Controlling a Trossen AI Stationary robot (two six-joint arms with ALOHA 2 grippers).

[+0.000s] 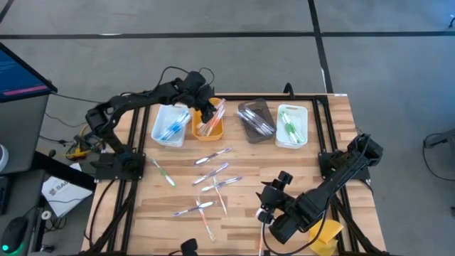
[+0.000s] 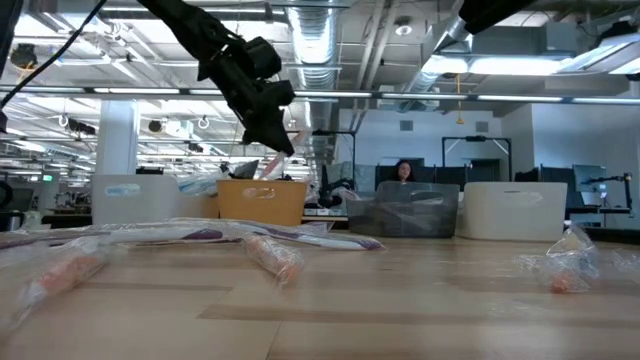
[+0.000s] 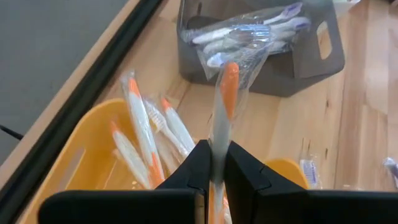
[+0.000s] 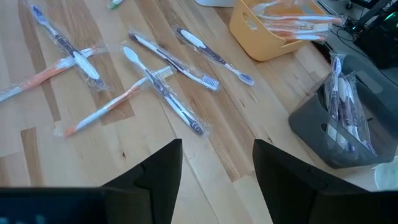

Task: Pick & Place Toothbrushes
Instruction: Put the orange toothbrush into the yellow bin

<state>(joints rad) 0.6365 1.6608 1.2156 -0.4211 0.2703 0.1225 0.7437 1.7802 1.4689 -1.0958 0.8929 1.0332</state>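
My left gripper (image 1: 207, 112) hangs over the orange tray (image 1: 208, 128) at the table's far side, shut on an orange-and-white toothbrush in a clear wrapper (image 3: 225, 87). Several more orange toothbrushes (image 3: 140, 124) lie in that tray. Loose wrapped toothbrushes (image 1: 213, 178) lie scattered flat on the table's middle. My right gripper (image 4: 217, 155) stands open above the table near its front edge, short of the loose brushes (image 4: 155, 81), with nothing between its fingers. My left gripper pinches the wrapped toothbrush's handle (image 3: 217, 134) between its two fingers (image 3: 245, 165). The fingers slant down toward the right and lie along the brush. Its orange end sticks out past the fingertips. The brush is lifted clear, above the orange tray (image 3: 87, 168).
A white tray with blue brushes (image 1: 170, 126) stands left of the orange one. A grey tray (image 1: 256, 121) and a white tray with green brushes (image 1: 291, 124) stand to its right. A yellow lump (image 1: 327, 235) sits at the front right. Black rails edge the table.
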